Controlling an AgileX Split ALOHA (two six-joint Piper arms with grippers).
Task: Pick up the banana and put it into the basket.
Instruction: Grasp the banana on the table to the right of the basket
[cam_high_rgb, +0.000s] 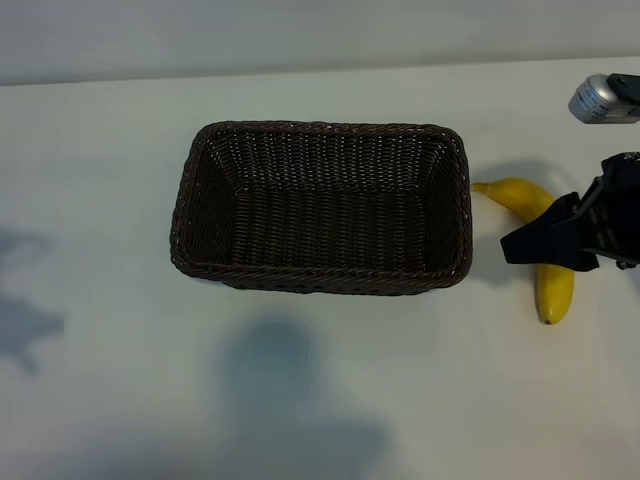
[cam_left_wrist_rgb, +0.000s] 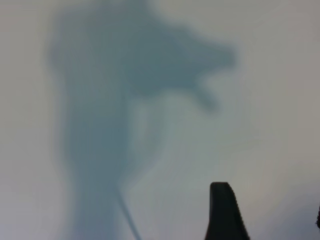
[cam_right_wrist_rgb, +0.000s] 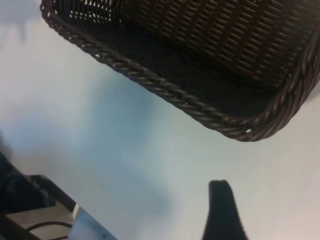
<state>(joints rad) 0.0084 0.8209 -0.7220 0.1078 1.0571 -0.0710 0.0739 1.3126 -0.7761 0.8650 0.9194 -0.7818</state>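
There is one banana (cam_high_rgb: 553, 262) and one basket (cam_high_rgb: 192, 190) on the white table (cam_high_rgb: 100, 150), and two arms at work around them. The right gripper (cam_high_rgb: 515, 245) hangs high up, clear of the banana, which lies on the table, outside the basket; its dark fingers stand fairly wide with nothing between them. The basket sits beyond its fingertips, close beside the banana, with nothing inside. The left gripper (cam_left_wrist_rgb: 270, 220) looks down on bare table and its own shadow, jaws likewise parted, holding nothing.
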